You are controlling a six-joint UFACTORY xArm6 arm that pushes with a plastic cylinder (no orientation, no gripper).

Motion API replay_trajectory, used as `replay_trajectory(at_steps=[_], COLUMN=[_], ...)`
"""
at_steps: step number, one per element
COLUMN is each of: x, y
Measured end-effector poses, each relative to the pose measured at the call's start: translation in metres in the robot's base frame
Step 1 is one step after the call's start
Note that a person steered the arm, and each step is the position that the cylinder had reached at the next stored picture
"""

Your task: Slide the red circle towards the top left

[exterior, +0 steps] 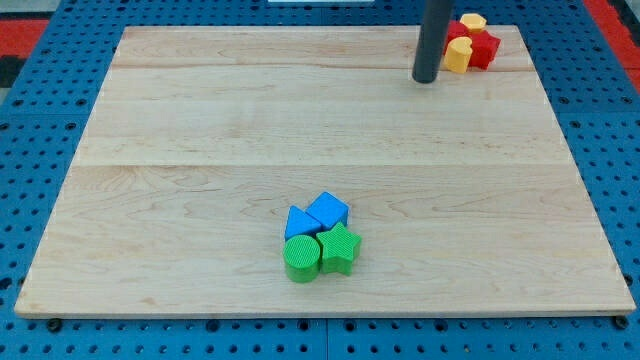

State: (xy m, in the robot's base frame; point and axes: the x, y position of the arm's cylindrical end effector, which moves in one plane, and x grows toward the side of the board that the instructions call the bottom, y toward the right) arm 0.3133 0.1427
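Nearest the camera, a green circle [301,258] and a green star [340,248] lay touching each other near the near edge of the board [200,150], with two blue blocks [318,216] pressed against their far side. None of these was involved.

No claw was fitted, so nothing could be told of jaws apart, together or clamped; the arm ended in a dark rod. The tip [426,80] was set down in the far right part of the board, touching nothing. Just to its right lay the nearer yellow block [456,56], and touching that, further right, the red star; the red circle lay partly hidden behind the nearer yellow block. A farther yellow block [473,20] was lodged against the cluster's far side, close to the far edge.

The tip was judged to be on the wrong side: the red circle was to be sent to the far left, yet the tip stood to its left. A push from there would have driven the cluster right, towards the board's corner and possibly off it. Even after a detour to the right side, the yellow blocks could be swept along with the red circle. A push off-centre on a round face could also let it slip aside.
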Motion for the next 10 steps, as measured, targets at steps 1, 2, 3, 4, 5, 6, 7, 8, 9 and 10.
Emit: replay_trajectory(at_steps=[1,2,3,4,5,6,7,8,9,10], x=[0.002,-0.015,-0.11,-0.122,-0.122,-0.122,-0.122,-0.111,-0.094,-0.068], y=[0.081,0.155,0.157,0.157,0.142,0.098,0.072,0.044,0.034,0.032])
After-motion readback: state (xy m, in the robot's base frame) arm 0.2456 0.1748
